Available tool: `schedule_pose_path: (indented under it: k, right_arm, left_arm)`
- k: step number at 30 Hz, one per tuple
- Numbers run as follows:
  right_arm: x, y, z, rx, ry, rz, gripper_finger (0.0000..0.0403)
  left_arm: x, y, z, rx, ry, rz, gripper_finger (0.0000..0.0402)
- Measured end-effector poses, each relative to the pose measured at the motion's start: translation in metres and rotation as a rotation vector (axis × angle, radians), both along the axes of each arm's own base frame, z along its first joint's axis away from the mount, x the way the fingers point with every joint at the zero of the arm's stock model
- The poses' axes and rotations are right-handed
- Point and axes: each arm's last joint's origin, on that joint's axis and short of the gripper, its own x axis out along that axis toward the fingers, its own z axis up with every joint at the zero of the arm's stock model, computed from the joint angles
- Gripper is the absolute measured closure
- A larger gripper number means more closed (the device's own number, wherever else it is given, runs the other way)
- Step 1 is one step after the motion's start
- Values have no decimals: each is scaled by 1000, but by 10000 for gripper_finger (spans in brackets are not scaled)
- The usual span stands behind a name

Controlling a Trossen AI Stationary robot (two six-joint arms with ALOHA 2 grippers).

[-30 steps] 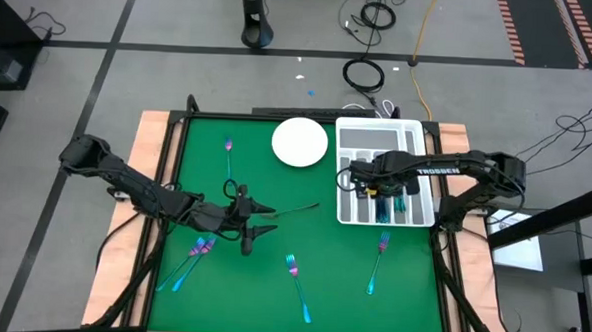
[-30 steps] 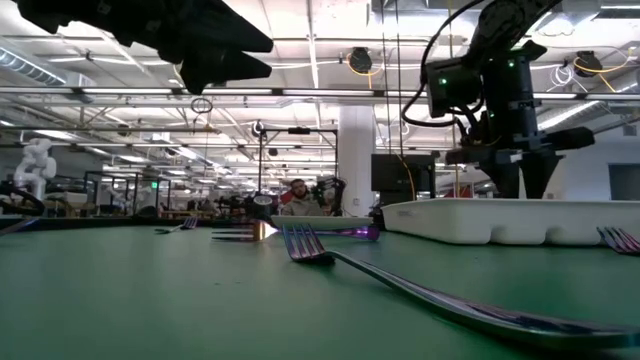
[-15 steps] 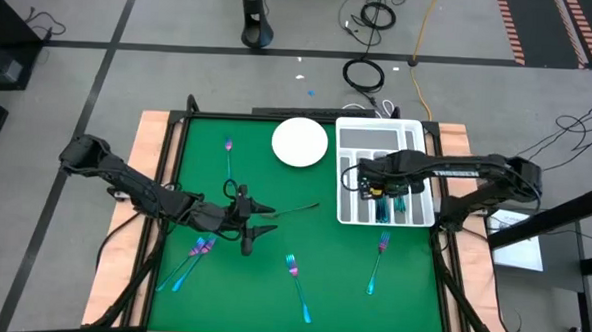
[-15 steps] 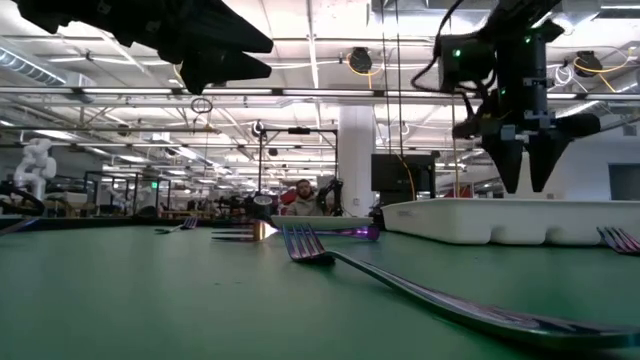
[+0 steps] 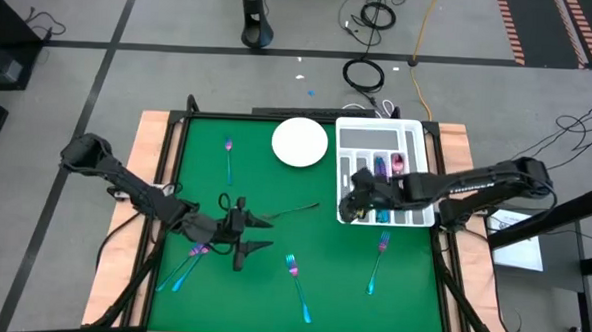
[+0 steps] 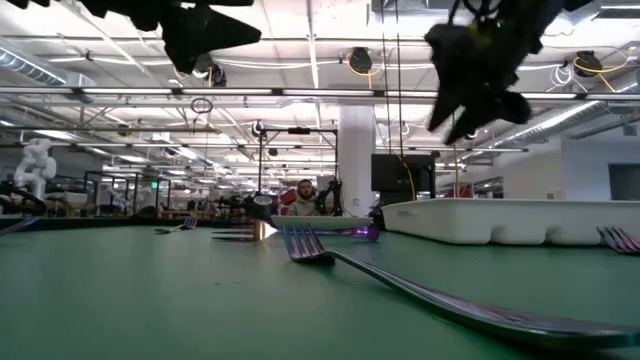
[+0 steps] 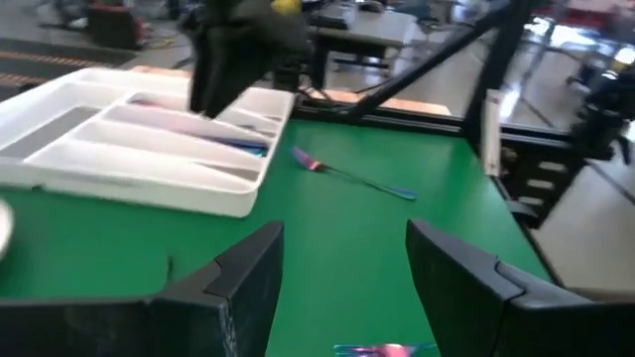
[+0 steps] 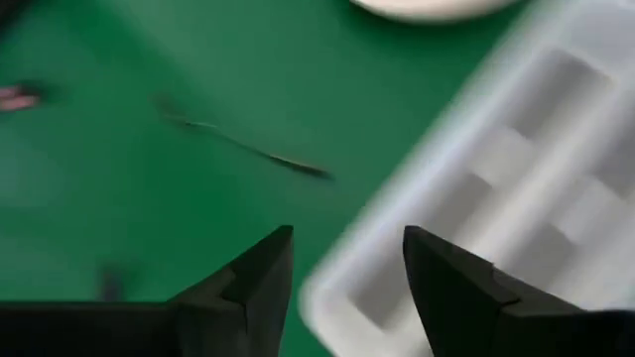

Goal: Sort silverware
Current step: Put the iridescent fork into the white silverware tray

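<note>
Iridescent silverware lies flat on the green mat: a fork (image 5: 228,155) toward the far left, a dark piece (image 5: 294,208) at the centre, a few pieces (image 5: 192,257) near left, a fork (image 5: 296,284) near the middle and another fork (image 5: 377,258) near right. More silverware (image 5: 393,185) lies in the white slotted tray (image 5: 419,131). My left gripper (image 5: 258,233) hovers open and empty over the mat, beside the dark piece. My right gripper (image 5: 350,202) hangs open and empty above the tray's left near corner (image 8: 327,297).
A white round plate (image 5: 299,142) sits at the far edge, left of the tray. The mat is bare between the centre piece and the tray. In the low view a fork (image 6: 420,290) lies close to the camera, and both arms hang high above the table.
My right gripper has risen out of the tray and swung toward the table's left and near side, tipping over as it went. My left gripper has shifted a little toward the near edge and turned slightly. The silverware on the mat has stayed put.
</note>
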Motion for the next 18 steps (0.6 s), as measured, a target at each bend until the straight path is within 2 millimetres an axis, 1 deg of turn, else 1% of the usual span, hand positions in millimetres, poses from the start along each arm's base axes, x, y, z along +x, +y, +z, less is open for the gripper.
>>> schedule_pose_path:
  k: [3,6,10,13,15,18]
  right_arm:
    - [11,9,7,-69,-103,139,222]
    - [18,14,11,-106,-166,198,222]
    - [24,15,10,-139,-188,245,222]
    - [30,18,8,-161,-197,351,222]
    - [34,19,7,-162,-206,421,222]
    - [33,22,2,-84,-182,474,222]
  left_arm:
    - [-2,-1,-2,-30,10,75,187]
    - [-5,0,-6,-77,29,176,187]
    - [-8,1,-14,-151,89,230,187]
    - [-8,1,-22,-140,143,245,187]
    - [-8,1,-24,-133,154,247,187]
    - [-7,0,-26,-124,161,246,187]
